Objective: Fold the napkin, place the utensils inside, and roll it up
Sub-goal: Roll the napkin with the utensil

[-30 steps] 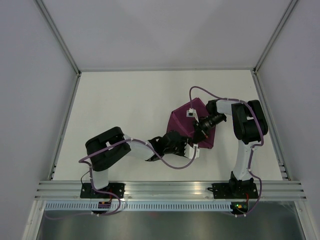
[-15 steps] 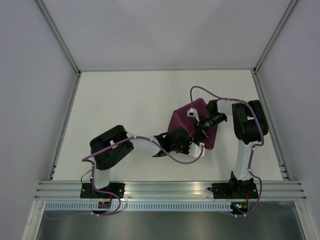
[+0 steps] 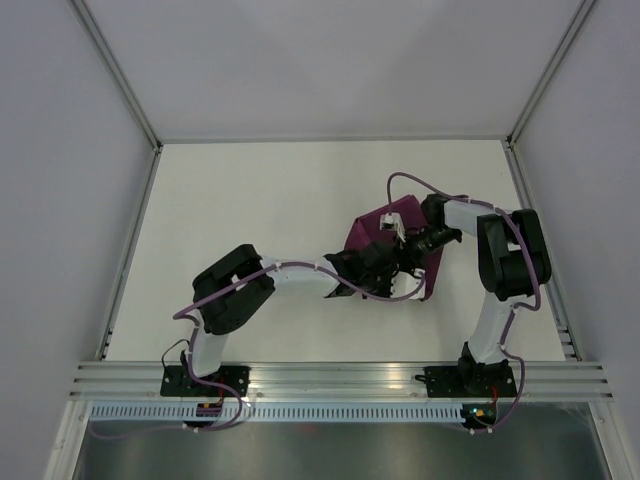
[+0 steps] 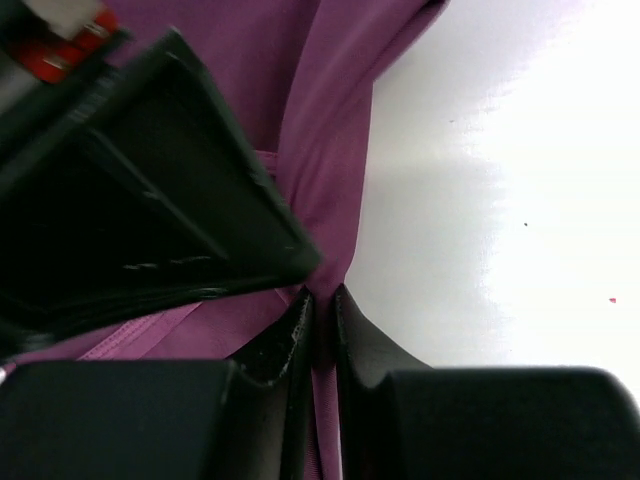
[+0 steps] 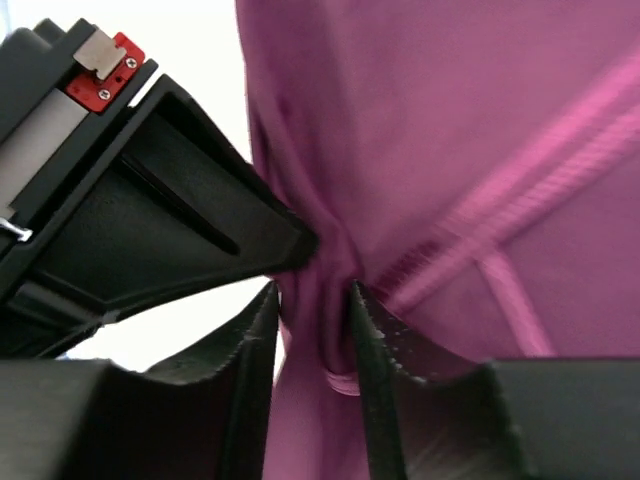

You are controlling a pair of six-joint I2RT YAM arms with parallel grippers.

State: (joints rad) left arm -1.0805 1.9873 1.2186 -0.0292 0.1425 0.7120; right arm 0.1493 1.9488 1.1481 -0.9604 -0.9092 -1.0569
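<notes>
The plum-purple napkin (image 3: 362, 238) lies bunched on the white table, right of centre, with both grippers meeting over it. My left gripper (image 4: 322, 300) is shut on a thin upright fold of the napkin (image 4: 320, 130). It reaches in from the left (image 3: 392, 268). My right gripper (image 5: 313, 300) stands open, with a gathered ridge of napkin (image 5: 420, 120) loosely between its fingers. It comes in from the right (image 3: 404, 248). Each wrist view shows the other gripper's black finger close by, nearly touching. No utensils are in view.
The white table (image 3: 250, 220) extends left and back from the napkin. Grey walls and metal frame posts (image 3: 130, 100) enclose it. An aluminium rail (image 3: 340, 380) runs along the near edge by the arm bases.
My left arm has stretched right to the napkin and shut on a fold. My right gripper's jaws have parted from their grip. The napkin has shifted slightly right.
</notes>
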